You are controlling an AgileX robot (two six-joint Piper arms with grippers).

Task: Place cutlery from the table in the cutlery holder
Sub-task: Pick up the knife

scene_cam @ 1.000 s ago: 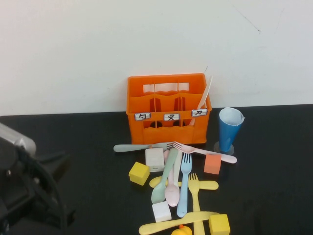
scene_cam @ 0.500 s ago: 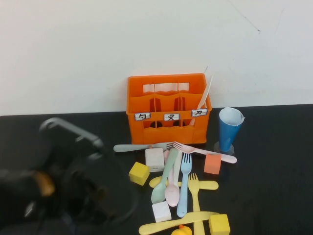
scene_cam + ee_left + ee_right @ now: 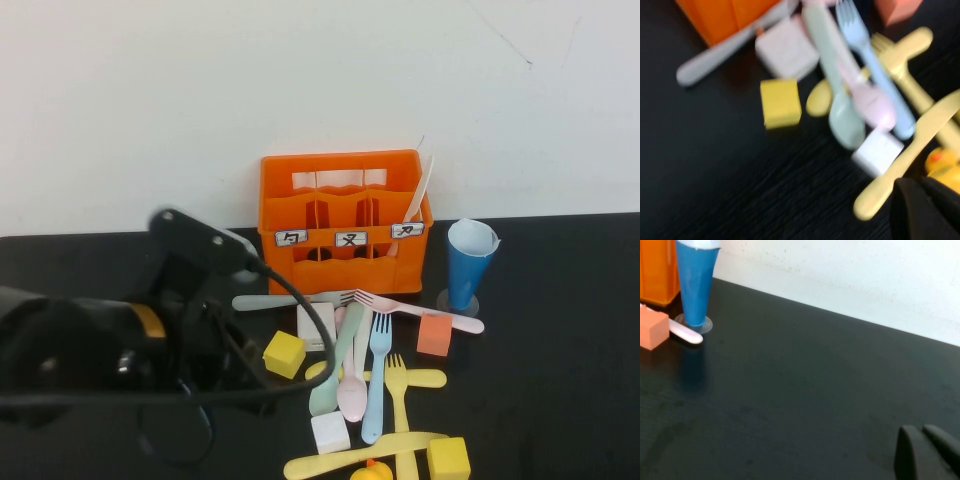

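The orange cutlery holder (image 3: pixel 345 215) stands at the back of the black table (image 3: pixel 560 380), with a white knife (image 3: pixel 423 195) leaning in its right compartment. A pile of cutlery lies in front of it: a mint spoon (image 3: pixel 335 365), a pink spoon (image 3: pixel 352 385), a blue fork (image 3: pixel 377 385), a yellow fork (image 3: pixel 400 400), a yellow knife (image 3: pixel 360 455), a pink fork (image 3: pixel 420 310) and a pale knife (image 3: pixel 280 300). My left arm (image 3: pixel 120 340) reaches in from the left. My left gripper (image 3: pixel 927 207) is shut and empty, hovering to the left of the pile. My right gripper (image 3: pixel 927 452) is shut and empty over bare table.
A blue cup (image 3: pixel 470 262) stands right of the holder. Yellow cubes (image 3: pixel 284 354), white cubes (image 3: pixel 316 325) and an orange cube (image 3: pixel 434 335) lie among the cutlery. A yellow duck (image 3: pixel 370 472) sits at the front edge.
My left arm has moved down and to the right, toward the cutlery pile. The cutlery and cubes have not moved.
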